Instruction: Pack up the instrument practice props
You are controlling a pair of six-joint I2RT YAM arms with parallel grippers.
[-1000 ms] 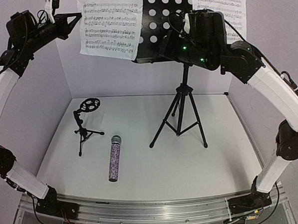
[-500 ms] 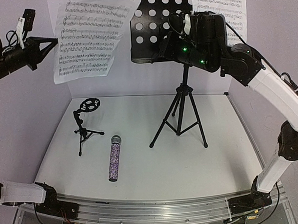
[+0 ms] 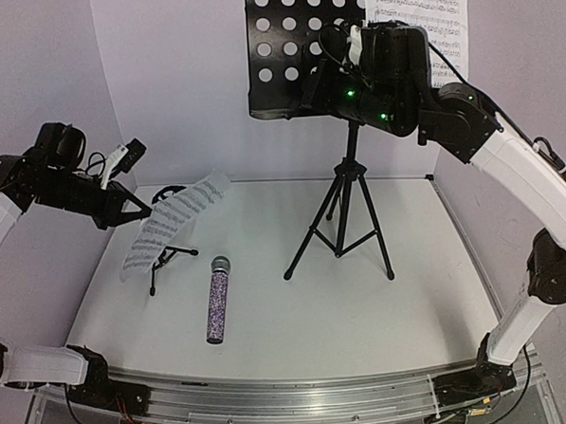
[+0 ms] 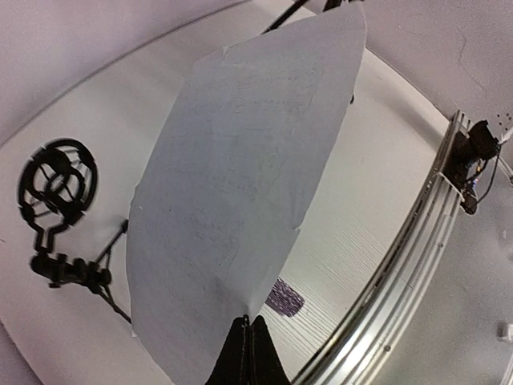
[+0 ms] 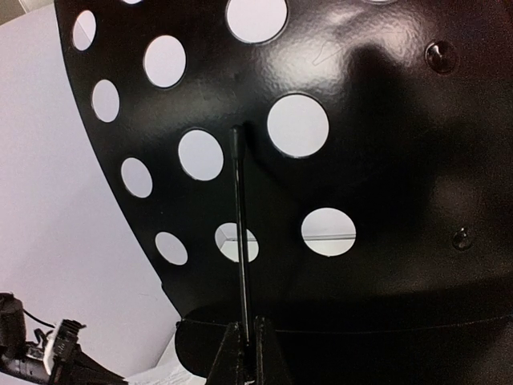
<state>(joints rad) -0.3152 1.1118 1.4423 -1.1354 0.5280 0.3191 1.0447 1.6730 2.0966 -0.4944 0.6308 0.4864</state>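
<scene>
A white sheet-music page hangs tilted in the air at the left-centre of the overhead frame. It is above the small black tripod mic stand and partly hides it. The left gripper has its fingers clamped on the page's edge. Just to the lower right, the glittery purple microphone lies on the tabletop. At the top centre, the tall black perforated music stand stands upright, with a second page in the upper right corner. The right gripper has its fingers pinched together on a thin black rod that lies against the stand's holed plate.
</scene>
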